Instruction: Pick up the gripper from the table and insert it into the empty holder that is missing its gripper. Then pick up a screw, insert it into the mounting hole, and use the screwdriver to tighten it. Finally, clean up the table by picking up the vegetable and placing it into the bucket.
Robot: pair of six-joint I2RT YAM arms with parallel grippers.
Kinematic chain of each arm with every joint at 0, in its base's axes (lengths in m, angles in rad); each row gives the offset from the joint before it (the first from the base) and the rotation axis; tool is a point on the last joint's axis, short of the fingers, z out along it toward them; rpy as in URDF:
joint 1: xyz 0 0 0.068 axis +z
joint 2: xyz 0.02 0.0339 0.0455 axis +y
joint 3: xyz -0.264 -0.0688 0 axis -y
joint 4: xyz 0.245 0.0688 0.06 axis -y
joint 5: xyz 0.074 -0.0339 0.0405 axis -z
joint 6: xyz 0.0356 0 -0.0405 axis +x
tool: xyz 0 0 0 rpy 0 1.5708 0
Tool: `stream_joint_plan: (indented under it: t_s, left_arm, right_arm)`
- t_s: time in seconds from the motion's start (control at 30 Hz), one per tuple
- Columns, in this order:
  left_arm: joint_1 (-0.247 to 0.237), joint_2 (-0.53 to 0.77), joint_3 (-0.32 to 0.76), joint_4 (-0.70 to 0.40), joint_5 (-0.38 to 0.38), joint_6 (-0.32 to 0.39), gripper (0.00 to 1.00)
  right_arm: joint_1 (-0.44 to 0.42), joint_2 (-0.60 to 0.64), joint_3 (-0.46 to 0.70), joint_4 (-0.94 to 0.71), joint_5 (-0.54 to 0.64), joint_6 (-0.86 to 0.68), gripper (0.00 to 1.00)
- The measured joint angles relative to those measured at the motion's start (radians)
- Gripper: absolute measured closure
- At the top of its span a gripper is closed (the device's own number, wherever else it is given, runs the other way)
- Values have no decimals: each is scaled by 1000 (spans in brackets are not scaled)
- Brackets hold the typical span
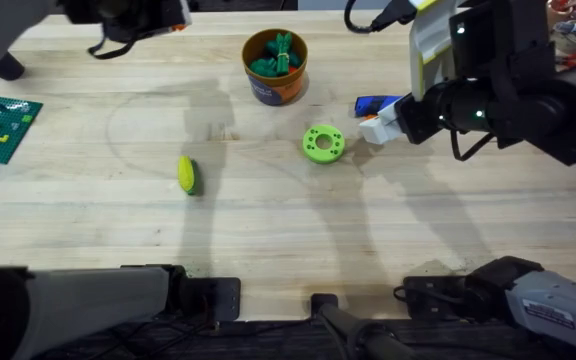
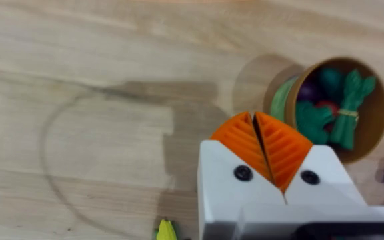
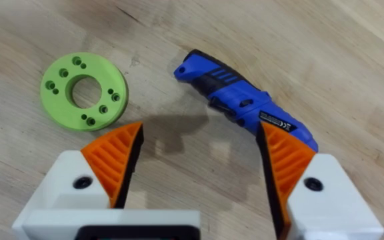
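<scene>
Right arm reaches in from right side, elbow up, right gripper [image 3: 199, 160] spread wide over worktop [image 1: 268, 210], nothing between pads. Screwdriver [image 3: 245, 103] lies flat just ahead of one orange ribbed pad, glossy blue plastic with dark grip. Green disc [image 3: 84, 90] with ring of small holes sits off other pad. Left gripper [image 2: 264, 148] hangs above bare wood, pads pressed together, empty. Bucket [image 2: 372, 130], round and full of green pieces, just beyond it. Overhead adds vegetable [image 1: 187, 174], small smooth oval, well apart from both grippers.
</scene>
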State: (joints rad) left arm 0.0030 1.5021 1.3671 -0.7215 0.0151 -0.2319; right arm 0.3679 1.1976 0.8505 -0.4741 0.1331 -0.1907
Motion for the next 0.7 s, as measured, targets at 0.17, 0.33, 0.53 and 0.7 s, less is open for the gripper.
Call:
stream_joint_plan:
  t_s: [0.17,0.33,0.53,0.7]
  left_arm:
    - [-4,18,-5,13,1,-1,977]
    - [-4,10,-4,-39,1,-1,977]
    - [-4,10,-4,-152,3,-1,995]
    - [-4,10,-2,-294,2,-3,352]
  right_arm:
    - [0,0,-1,-8,1,0,24]
    - [0,0,-1,-16,0,0,24]
    - [0,0,-1,-18,0,0,24]
    - [0,0,-1,-18,0,0,24]
